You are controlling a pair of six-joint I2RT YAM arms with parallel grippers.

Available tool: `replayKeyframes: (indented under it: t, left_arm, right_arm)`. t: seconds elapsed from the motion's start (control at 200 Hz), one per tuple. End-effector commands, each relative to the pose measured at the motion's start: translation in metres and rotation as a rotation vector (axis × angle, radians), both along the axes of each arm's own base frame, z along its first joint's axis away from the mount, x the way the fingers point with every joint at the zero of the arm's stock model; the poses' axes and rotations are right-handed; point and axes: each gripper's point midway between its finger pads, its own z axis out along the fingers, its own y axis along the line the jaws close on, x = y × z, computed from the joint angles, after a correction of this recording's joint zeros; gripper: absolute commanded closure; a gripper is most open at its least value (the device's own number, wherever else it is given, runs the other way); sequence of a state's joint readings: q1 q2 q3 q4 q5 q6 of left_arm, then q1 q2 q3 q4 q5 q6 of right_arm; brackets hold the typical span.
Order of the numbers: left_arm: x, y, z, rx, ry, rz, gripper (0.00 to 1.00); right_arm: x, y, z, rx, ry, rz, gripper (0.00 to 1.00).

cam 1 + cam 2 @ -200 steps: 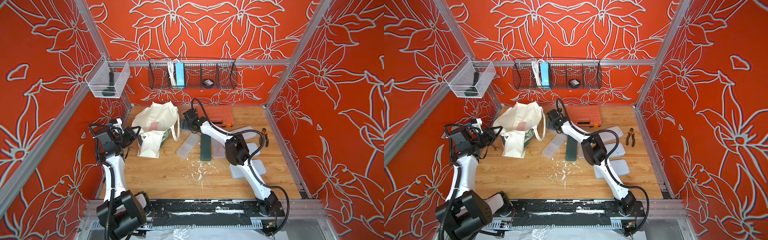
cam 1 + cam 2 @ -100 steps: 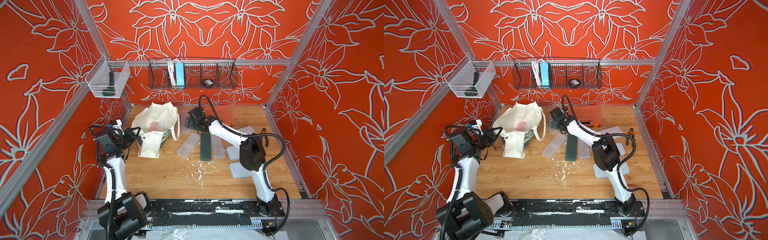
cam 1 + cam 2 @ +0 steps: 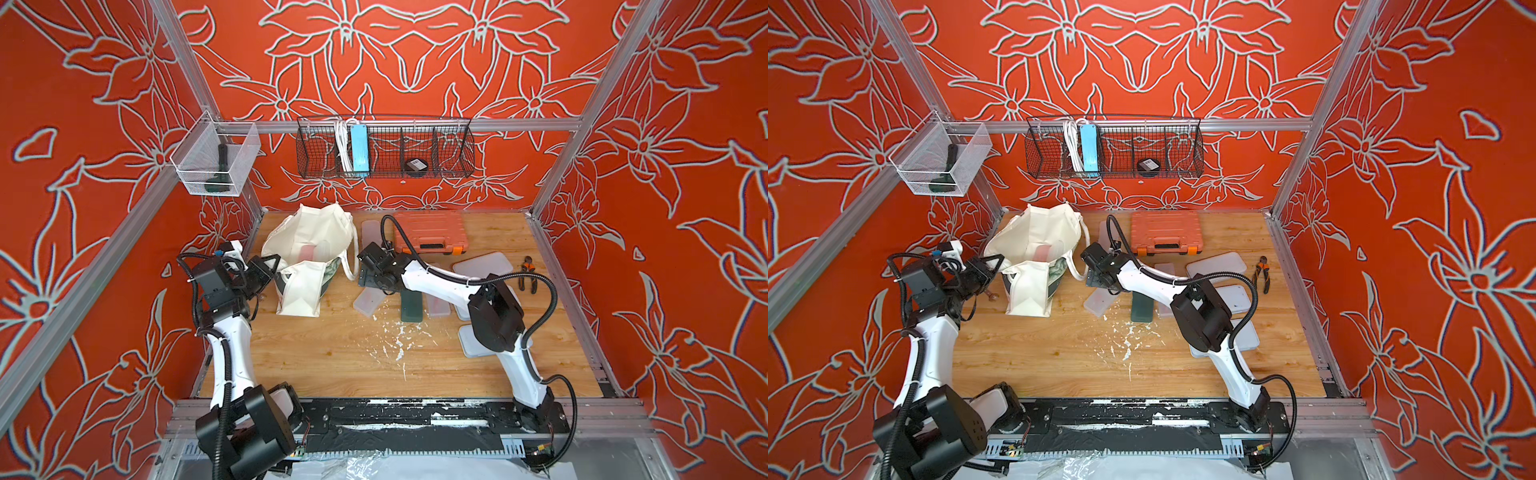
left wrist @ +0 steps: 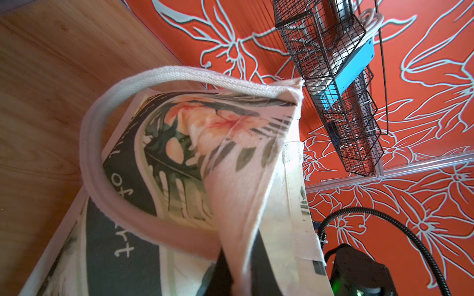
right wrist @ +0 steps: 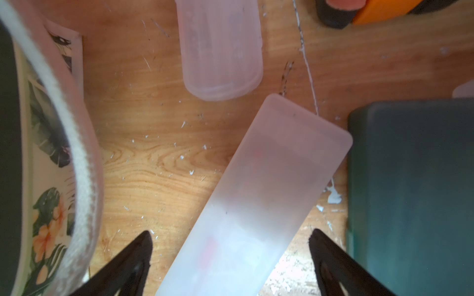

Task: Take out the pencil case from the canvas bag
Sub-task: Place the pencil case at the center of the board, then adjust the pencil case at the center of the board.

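The cream canvas bag (image 3: 309, 232) (image 3: 1038, 232) stands open-mouthed at the back left, its flower print (image 4: 205, 128) facing my left wrist camera. Inside its mouth shows a pinkish frosted pencil case (image 3: 309, 252) (image 3: 1042, 252). My left gripper (image 3: 274, 272) (image 3: 995, 268) (image 4: 230, 279) is shut on the bag's rim cloth. My right gripper (image 3: 365, 282) (image 3: 1096, 278) (image 5: 230, 237) hangs open just right of the bag, over another frosted case (image 5: 269, 184) (image 3: 368, 301) that lies on the table. Its fingertips (image 5: 145, 241) stand wide apart and touch nothing.
Further frosted cases (image 3: 370, 230) and a dark green case (image 3: 411, 305) (image 5: 410, 192) lie near the right gripper. Behind is an orange tool case (image 3: 430, 237), to the right flat frosted boxes (image 3: 482, 266) and pliers (image 3: 528, 278). A bag handle (image 5: 82, 159) loops close by.
My right gripper has come forward from the back by the orange tool case to beside the bag. The left gripper and the bag have stayed put.
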State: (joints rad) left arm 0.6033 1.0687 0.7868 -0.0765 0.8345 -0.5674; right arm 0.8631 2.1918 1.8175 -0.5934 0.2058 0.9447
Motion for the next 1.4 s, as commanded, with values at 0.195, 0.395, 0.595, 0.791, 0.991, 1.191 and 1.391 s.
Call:
replayKeyframes:
  t: [0.195, 0.395, 0.595, 0.791, 0.991, 1.191, 1.391]
  left_arm:
    - [-0.001, 0.001, 0.019, 0.029, -0.061, 0.005, 1.00]
    - [-0.002, 0.001, 0.020, 0.032, -0.062, 0.007, 1.00]
    - [-0.003, 0.001, 0.020, 0.036, -0.064, 0.007, 1.00]
    - [-0.003, 0.002, 0.019, 0.030, -0.060, 0.008, 1.00]
    - [-0.003, 0.002, 0.019, 0.029, -0.061, 0.010, 1.00]
    - [-0.004, 0.003, 0.019, 0.027, -0.062, 0.014, 1.00]
    - [-0.005, 0.003, 0.020, 0.025, -0.064, 0.016, 1.00]
  right_arm:
    - [-0.018, -0.005, -0.019, -0.051, 0.072, -0.053, 0.02]
    - [-0.019, 0.007, -0.032, -0.007, 0.106, -0.066, 0.02]
    - [-0.017, 0.011, -0.042, 0.007, 0.128, -0.116, 0.02]
    - [-0.017, 0.015, -0.052, -0.037, 0.163, -0.083, 0.11]
    - [-0.026, 0.001, -0.063, -0.111, 0.183, -0.069, 0.19]
    - [-0.031, -0.011, -0.061, -0.179, 0.172, -0.002, 0.25]
    - [-0.036, -0.029, -0.059, -0.308, 0.198, 0.116, 0.26]
